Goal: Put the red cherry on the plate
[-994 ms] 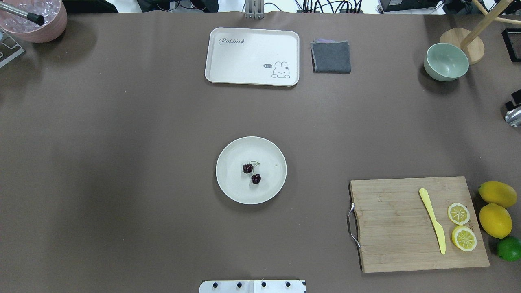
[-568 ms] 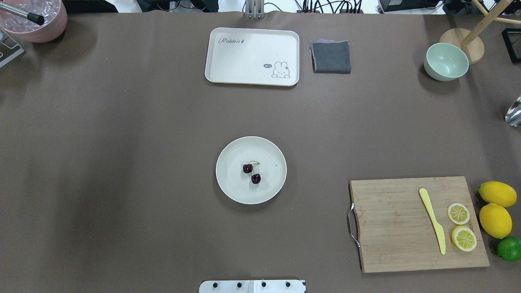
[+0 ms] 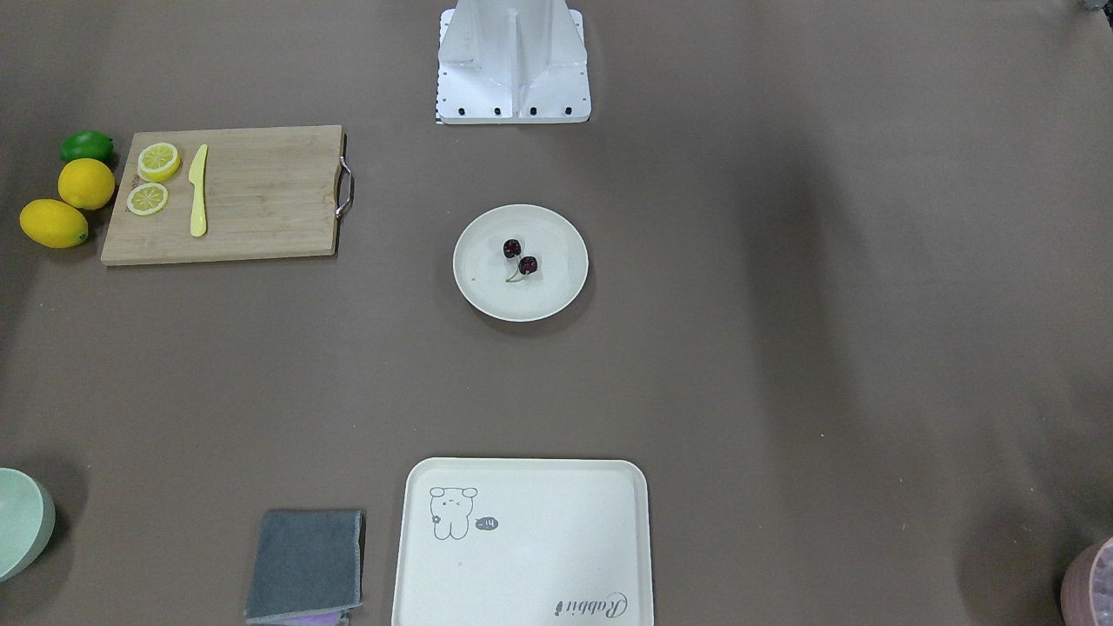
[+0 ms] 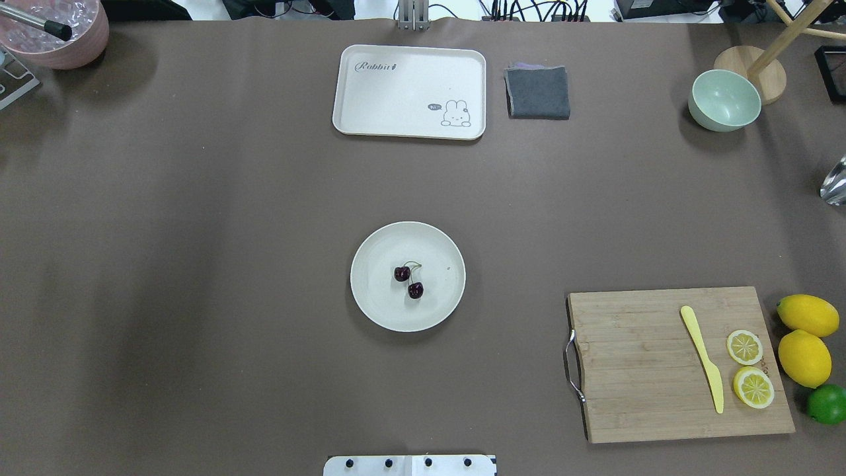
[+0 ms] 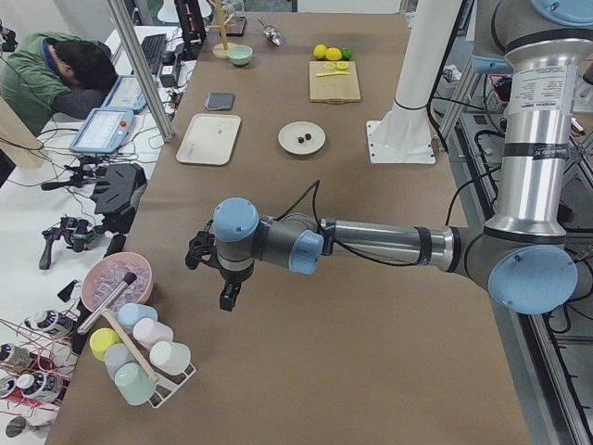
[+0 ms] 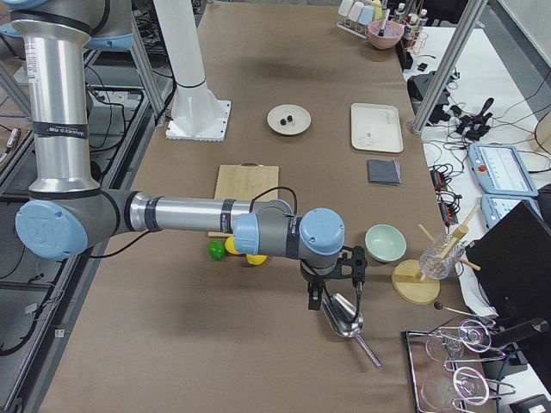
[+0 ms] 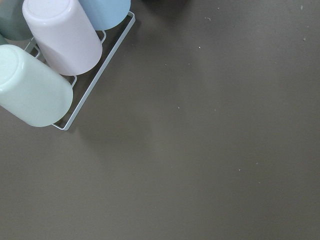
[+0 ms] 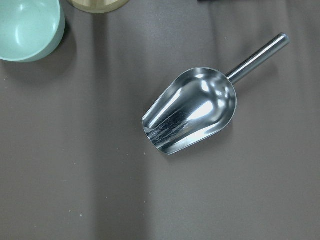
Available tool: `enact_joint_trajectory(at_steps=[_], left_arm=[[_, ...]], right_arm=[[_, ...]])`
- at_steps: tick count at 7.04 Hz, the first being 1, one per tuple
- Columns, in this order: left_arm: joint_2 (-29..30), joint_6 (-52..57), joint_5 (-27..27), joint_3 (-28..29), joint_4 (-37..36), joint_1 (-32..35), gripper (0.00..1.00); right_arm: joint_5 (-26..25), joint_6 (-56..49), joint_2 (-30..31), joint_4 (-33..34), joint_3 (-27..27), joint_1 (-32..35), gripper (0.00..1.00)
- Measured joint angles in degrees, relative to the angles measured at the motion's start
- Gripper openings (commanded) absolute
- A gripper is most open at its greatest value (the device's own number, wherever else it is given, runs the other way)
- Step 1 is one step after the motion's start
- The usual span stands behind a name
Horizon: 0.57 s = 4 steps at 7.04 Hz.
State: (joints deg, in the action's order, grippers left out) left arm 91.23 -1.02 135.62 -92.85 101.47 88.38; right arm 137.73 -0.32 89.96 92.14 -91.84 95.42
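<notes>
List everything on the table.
plate: 1, cream, centre
red cherry: 1 pair, maroon, on plate
tray: 1, cream, far side
cloth: 1, grey, beside tray
bowl: 1, green, far right
board: 1, wooden, near right
knife: 1, yellow, on board
lemon slices: 2, yellow, on board
lemons: 2, yellow, beside board
lime: 1, green, beside lemons
scoop: 1, silver, right end
cups: several, pastel, on rack
left gripper, right gripper: black, table ends, jaws unclear

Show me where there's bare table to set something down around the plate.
Widest bare stretch: everything left of the plate in the overhead view. Also open: the band between plate and tray, and the gap between plate and board. Crowded: the board's right end, with knife, lemon slices and whole lemons beside it. The plate itself holds the cherry.
</notes>
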Motion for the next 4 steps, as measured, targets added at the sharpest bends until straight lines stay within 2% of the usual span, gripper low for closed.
enact_joint_trajectory(at_steps=[4], left_arm=[[0.13,-0.03,-0.16,-0.06,0.02,0.71,0.98]], right_arm=[[-0.60,0.04,0.33,1.20,-1.04,0.03,1.00]])
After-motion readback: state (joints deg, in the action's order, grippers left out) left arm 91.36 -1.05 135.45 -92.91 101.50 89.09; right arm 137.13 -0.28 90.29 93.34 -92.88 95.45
